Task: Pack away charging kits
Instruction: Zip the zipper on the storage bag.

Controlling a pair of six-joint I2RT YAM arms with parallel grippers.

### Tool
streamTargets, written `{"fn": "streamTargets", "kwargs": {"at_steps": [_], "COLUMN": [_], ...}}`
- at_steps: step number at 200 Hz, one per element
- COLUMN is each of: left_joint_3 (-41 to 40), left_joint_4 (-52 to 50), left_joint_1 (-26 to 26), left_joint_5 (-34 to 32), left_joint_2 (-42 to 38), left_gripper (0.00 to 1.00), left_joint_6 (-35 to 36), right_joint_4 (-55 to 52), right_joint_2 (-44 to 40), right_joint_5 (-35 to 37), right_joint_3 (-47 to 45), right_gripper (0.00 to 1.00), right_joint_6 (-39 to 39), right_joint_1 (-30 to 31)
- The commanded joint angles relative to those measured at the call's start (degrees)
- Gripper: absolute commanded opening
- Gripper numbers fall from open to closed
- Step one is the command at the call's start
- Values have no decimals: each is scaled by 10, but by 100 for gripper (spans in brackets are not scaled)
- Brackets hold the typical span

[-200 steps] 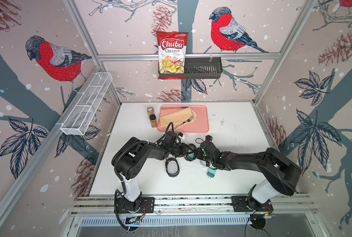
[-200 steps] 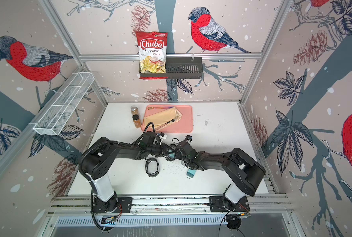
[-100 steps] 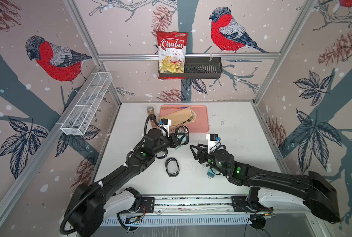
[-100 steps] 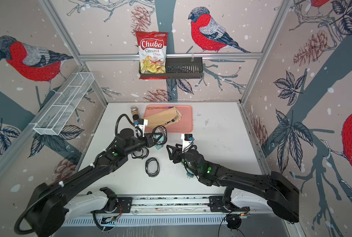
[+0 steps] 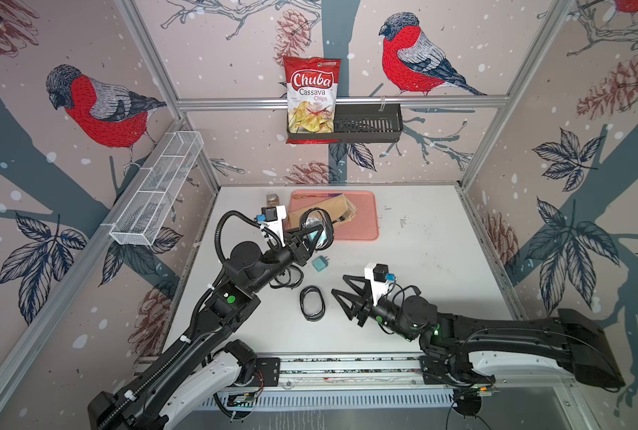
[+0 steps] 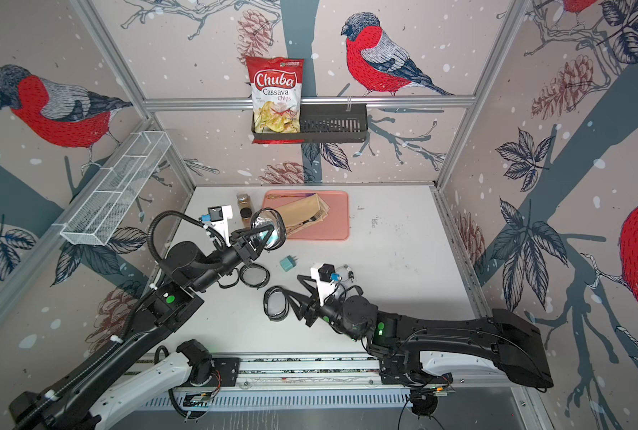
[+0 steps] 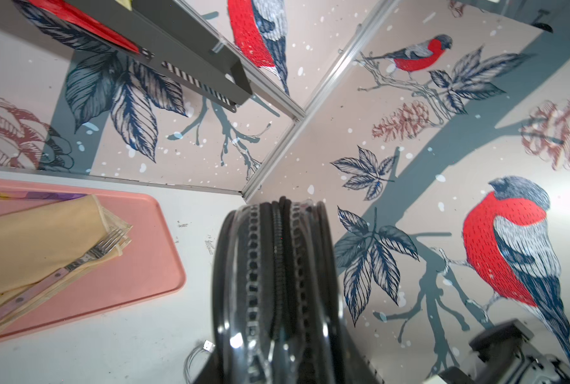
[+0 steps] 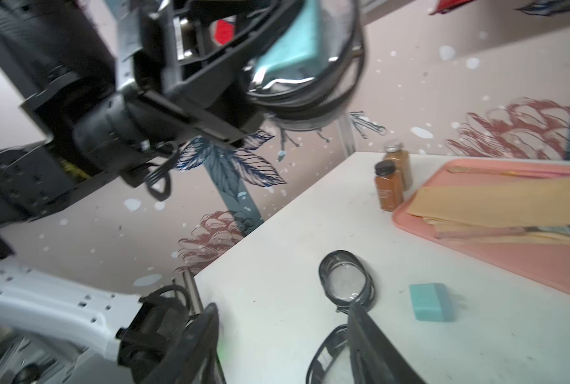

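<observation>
While the held case (image 7: pixel 277 282) is clamped on edge between the left fingers (image 5: pixel 298 242) and kept clear of the desk (image 5: pixel 421 260), a packed adapter (image 8: pixel 293 43) is seen behind its clear lid; the right fingers (image 8: pixel 365 339) are spread and empty, raised well clear of a second case (image 5: pixel 312 302); a third case (image 6: pixel 254 274) and a loose adapter (image 5: pixel 320 263) are found lying near by; one kit is judged part-packed, with two cases apparently unfilled.

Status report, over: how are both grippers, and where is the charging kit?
Left gripper shut on raised black oval clear-lidded case, teal cube adapter inside. Right gripper open, empty. Second teal adapter loose on table, unobstructed.
</observation>
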Motion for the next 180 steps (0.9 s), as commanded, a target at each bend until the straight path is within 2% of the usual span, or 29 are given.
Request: {"fn": "streamTargets", "kwargs": {"at_steps": [1,30,68,136,180], "left_joint_3": [-17,-47,-64,-61,-61], "left_joint_4": [28,60,67,49,45], "left_joint_1": [-25,-37,-39,-39,-40], "left_joint_5": [-21,-8,-13,-38,-43], "left_joint_2": [-27,-47,-66,-70,-61], "left_gripper": [0,0,0,0,0], "left_joint_6": [61,67,67,70,70], "right_joint_4": [69,75,98,91,78], "right_joint_2": [33,93,154,196,204], "right_joint_5": [52,76,85,53,48], "right_joint_3": [30,82,118,157,174], "right_gripper": [56,49,48,41,33], "right_joint_6": [-95,-116,-130,-119,-111], "right_joint_1": [21,28,22,9,4]}}
